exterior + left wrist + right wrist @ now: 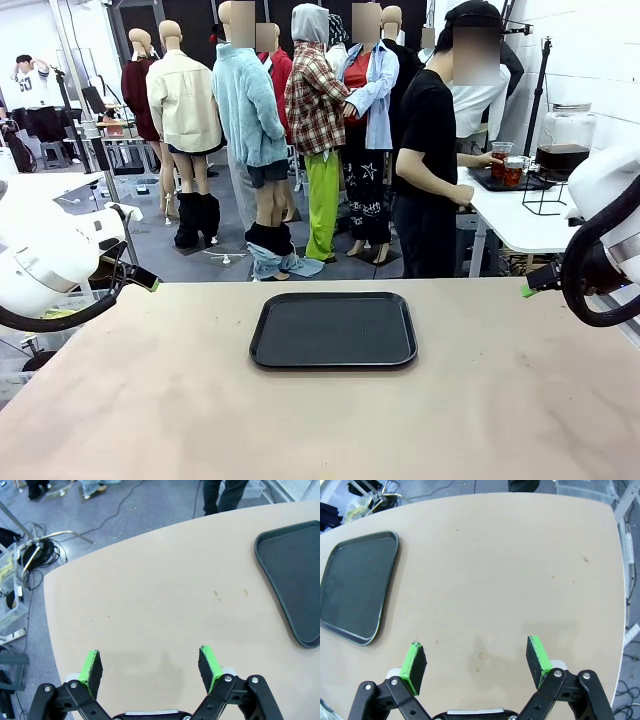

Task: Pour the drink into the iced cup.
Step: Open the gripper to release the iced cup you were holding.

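At far side table: drink [512, 175] dark red-brown in clear cup | left hand [150, 672] released | right hand [476, 665] released

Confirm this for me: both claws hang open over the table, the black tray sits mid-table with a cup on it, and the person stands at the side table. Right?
One slip: the tray holds nothing, as the front view shows. The cups are at the side table where the person stands. Left claw and right claw are open.
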`<act>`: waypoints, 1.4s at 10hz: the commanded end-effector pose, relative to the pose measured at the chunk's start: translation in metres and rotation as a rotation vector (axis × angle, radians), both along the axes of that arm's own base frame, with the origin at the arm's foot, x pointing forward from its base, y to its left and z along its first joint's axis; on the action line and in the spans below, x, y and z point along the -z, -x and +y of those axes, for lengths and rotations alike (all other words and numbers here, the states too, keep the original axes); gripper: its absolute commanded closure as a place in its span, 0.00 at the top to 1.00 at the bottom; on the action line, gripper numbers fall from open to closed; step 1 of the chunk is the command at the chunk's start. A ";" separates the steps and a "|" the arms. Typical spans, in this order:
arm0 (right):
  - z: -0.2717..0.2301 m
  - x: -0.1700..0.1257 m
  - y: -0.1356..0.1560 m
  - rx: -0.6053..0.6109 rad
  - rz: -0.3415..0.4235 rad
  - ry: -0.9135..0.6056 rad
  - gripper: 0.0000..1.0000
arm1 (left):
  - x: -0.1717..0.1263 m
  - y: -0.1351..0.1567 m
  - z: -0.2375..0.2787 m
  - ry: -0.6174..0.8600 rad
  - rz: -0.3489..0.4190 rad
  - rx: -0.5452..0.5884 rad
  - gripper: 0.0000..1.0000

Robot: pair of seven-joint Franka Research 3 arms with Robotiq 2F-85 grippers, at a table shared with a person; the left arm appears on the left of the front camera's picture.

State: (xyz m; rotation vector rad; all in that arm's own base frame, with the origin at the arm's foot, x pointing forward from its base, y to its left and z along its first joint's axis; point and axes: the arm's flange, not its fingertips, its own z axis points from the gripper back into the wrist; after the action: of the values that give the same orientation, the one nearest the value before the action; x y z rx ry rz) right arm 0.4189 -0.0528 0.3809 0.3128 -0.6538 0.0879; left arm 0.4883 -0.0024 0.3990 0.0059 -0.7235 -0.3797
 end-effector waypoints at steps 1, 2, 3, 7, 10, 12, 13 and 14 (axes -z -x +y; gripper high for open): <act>0.000 0.002 0.001 -0.005 -0.010 -0.001 1.00 | 0.004 0.001 0.000 0.006 -0.013 -0.008 1.00; 0.000 0.002 0.001 -0.005 -0.010 -0.001 1.00 | 0.004 0.001 0.000 0.006 -0.013 -0.008 1.00; 0.000 0.002 0.001 -0.005 -0.010 -0.001 1.00 | 0.004 0.001 0.000 0.006 -0.013 -0.008 1.00; 0.000 0.002 0.001 -0.005 -0.010 -0.001 1.00 | 0.004 0.001 0.000 0.006 -0.013 -0.008 1.00; 0.000 0.002 0.001 -0.005 -0.010 -0.001 1.00 | 0.004 0.001 0.000 0.006 -0.013 -0.008 1.00; 0.000 0.002 0.001 -0.005 -0.010 -0.001 1.00 | 0.004 0.001 0.000 0.006 -0.013 -0.008 1.00; 0.000 0.002 0.001 -0.005 -0.010 -0.001 1.00 | 0.004 0.001 0.000 0.006 -0.013 -0.008 1.00; 0.000 0.002 0.001 -0.005 -0.010 -0.001 1.00 | 0.004 0.001 0.000 0.006 -0.013 -0.008 1.00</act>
State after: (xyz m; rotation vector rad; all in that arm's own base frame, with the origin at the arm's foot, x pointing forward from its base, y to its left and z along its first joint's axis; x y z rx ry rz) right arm 0.4189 -0.0528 0.3809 0.3128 -0.6538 0.0879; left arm 0.4883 -0.0024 0.3990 0.0060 -0.7235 -0.3796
